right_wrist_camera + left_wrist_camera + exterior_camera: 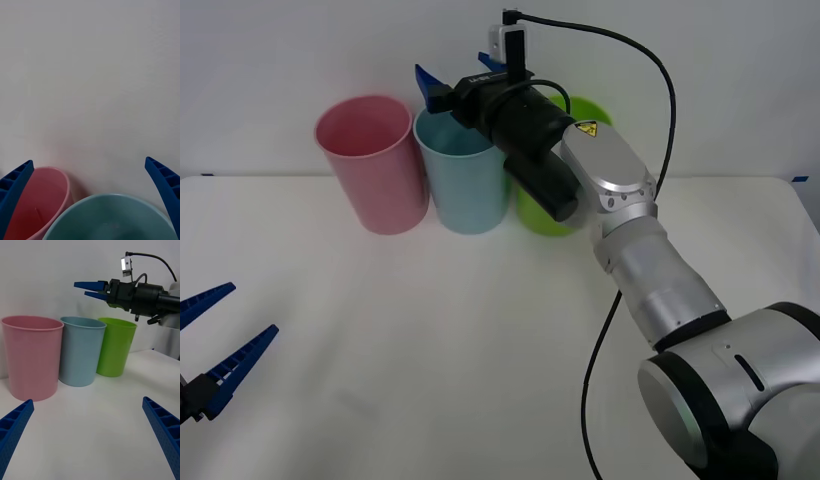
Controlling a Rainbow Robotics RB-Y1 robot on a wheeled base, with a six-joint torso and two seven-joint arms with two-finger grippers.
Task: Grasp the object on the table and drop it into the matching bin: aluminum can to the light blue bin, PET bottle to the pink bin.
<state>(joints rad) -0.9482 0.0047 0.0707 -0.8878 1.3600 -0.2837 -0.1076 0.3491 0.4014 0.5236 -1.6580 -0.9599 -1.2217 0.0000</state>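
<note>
My right gripper [458, 78] hovers open over the mouth of the light blue bin [465, 180], with nothing between its fingers. The right wrist view looks down past the right gripper [90, 195] into the light blue bin [108, 219], and the pink bin [45, 202] stands beside it. The aluminum can is out of view. Raised over the white table [430, 350], at its near left corner, my left gripper [225, 330] is open and empty. The left wrist view shows the pink bin [33, 356], the light blue bin [80, 352] and the right gripper [90, 289] above them.
A lime green bin [540, 215] stands just right of the light blue one, partly hidden behind my right arm; it shows as the lime green bin [114, 347] in the left wrist view. All three bins line up along the back wall. A black cable loops over the right arm.
</note>
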